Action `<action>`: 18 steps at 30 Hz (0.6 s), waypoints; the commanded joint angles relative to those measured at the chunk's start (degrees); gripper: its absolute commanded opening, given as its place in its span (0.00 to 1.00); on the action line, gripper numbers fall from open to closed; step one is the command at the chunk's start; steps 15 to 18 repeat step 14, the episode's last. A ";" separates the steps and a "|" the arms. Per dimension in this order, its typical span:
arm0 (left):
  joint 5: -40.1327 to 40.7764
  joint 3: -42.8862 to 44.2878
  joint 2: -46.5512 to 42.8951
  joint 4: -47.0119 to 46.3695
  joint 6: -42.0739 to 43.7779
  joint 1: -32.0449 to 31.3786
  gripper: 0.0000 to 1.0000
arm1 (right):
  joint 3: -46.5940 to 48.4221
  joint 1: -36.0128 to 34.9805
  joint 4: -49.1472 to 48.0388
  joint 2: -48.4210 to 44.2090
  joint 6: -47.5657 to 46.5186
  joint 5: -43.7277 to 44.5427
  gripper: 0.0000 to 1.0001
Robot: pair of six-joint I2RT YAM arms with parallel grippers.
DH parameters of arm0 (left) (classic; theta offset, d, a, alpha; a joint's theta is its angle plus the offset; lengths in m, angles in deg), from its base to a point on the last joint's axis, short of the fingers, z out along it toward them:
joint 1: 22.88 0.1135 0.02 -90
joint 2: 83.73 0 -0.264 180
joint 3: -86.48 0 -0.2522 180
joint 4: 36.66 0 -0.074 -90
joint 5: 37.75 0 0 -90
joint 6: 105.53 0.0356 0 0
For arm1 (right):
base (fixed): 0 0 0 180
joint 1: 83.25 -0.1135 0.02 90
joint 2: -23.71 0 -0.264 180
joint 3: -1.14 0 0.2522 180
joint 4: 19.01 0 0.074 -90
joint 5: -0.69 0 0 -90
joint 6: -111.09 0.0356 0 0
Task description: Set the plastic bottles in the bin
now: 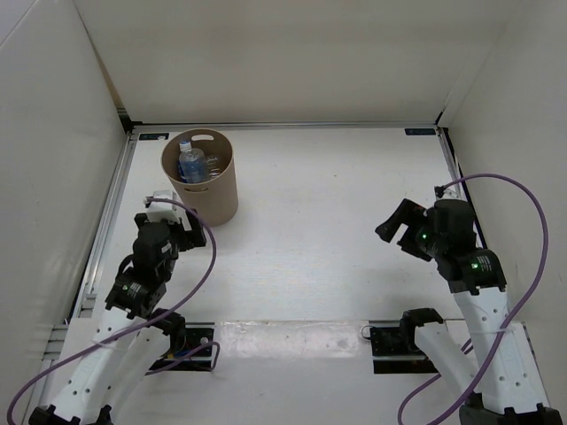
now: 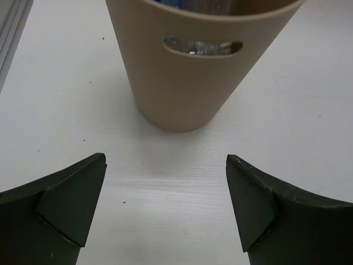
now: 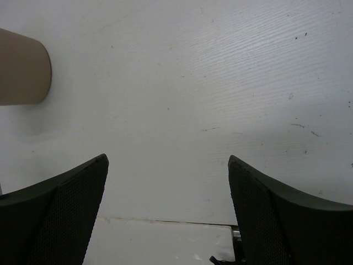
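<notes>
The tan-brown bin (image 1: 205, 181) stands upright at the back left of the table. Inside it I see a clear bottle with a blue label and white cap (image 1: 191, 164) and clear plastic beside it. In the left wrist view the bin (image 2: 187, 77) fills the top, with clear plastic showing through its oval cut-out (image 2: 202, 46). My left gripper (image 1: 186, 228) is open and empty, just in front of the bin. My right gripper (image 1: 400, 228) is open and empty over the right side of the table. The bin's base shows at the left edge of the right wrist view (image 3: 22, 69).
White walls enclose the table on the left, back and right. A metal rail (image 1: 111, 212) runs along the left edge. Purple cables (image 1: 523, 221) loop from both arms. The arm base mounts (image 1: 394, 341) sit at the near edge.
</notes>
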 commanded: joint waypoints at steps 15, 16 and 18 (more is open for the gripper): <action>13.60 -0.50 3.08 -5.38 3.32 -0.21 1.00 | 0.35 -5.77 -3.25 -0.99 -1.60 -0.51 0.90; 13.60 -0.50 3.08 -5.38 3.32 -0.21 1.00 | 0.35 -5.77 -3.25 -0.99 -1.60 -0.51 0.90; 13.60 -0.50 3.08 -5.38 3.32 -0.21 1.00 | 0.35 -5.77 -3.25 -0.99 -1.60 -0.51 0.90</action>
